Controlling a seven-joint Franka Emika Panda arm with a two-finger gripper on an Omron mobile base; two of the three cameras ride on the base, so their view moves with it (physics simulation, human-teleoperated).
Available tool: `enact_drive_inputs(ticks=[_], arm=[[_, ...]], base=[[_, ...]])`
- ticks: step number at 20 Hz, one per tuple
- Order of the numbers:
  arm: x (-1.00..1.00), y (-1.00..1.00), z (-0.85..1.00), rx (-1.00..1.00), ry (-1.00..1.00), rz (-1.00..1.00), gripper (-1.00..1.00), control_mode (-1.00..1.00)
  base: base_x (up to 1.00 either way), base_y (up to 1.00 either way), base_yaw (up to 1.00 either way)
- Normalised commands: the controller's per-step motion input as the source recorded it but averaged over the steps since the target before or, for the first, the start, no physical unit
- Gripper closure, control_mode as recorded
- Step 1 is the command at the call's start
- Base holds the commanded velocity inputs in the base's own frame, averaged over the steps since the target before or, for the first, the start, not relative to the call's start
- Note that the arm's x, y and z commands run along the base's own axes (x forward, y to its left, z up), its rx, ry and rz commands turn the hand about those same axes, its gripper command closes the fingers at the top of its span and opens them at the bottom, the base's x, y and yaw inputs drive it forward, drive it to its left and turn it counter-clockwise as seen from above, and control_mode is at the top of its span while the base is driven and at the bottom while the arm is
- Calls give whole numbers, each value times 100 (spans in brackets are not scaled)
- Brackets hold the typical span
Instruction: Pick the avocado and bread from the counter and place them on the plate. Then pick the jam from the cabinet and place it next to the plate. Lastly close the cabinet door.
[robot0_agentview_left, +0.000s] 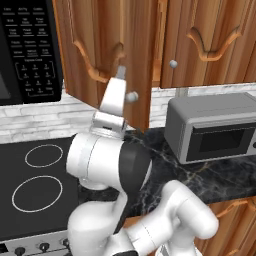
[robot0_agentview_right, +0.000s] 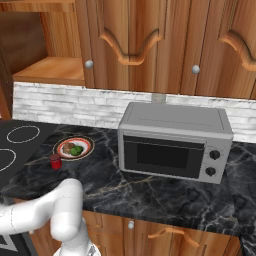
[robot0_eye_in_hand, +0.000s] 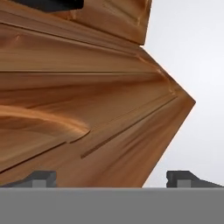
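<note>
The cabinet door (robot0_agentview_left: 107, 45) stands swung out over the counter (robot0_agentview_left: 200, 175), its silver knob (robot0_agentview_left: 131, 96) near the lower edge. My gripper (robot0_agentview_left: 120, 74) is raised against the door's carved face, open and empty. In the hand view the door's wood (robot0_eye_in_hand: 87, 109) sits right in front of my gripper (robot0_eye_in_hand: 113, 179), one fingertip (robot0_eye_in_hand: 41, 178) over the wood and the other past the door's edge. The plate (robot0_agentview_right: 86, 141) lies on the counter (robot0_agentview_right: 150, 195) with the avocado (robot0_agentview_right: 76, 150) and the bread (robot0_agentview_right: 67, 147) on it. The jam (robot0_agentview_right: 55, 161) stands just beside the plate. The cabinet (robot0_agentview_right: 50, 70) is open, its shelf bare.
A grey microwave (robot0_agentview_right: 175, 145) stands on the counter right of the plate. The stove (robot0_agentview_left: 35, 190) with white burner rings lies to the left. A black control panel (robot0_agentview_left: 30, 45) hangs beside the open door. Closed wooden cabinets (robot0_agentview_right: 150, 45) line the wall above.
</note>
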Motion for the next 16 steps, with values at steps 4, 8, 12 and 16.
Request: enact_drive_inputs(ticks=[4, 8, 12, 16], arm=[[78, -100, 14, 31, 8, 0, -100, -100], [100, -79, 0, 24, 14, 0, -100, -100], [100, -63, 0, 19, 19, 0, -100, -100], [100, -56, 0, 15, 20, 0, -100, -100]], base=[[0, 0, 0], [0, 0, 0], [0, 0, 0], [0, 0, 0]])
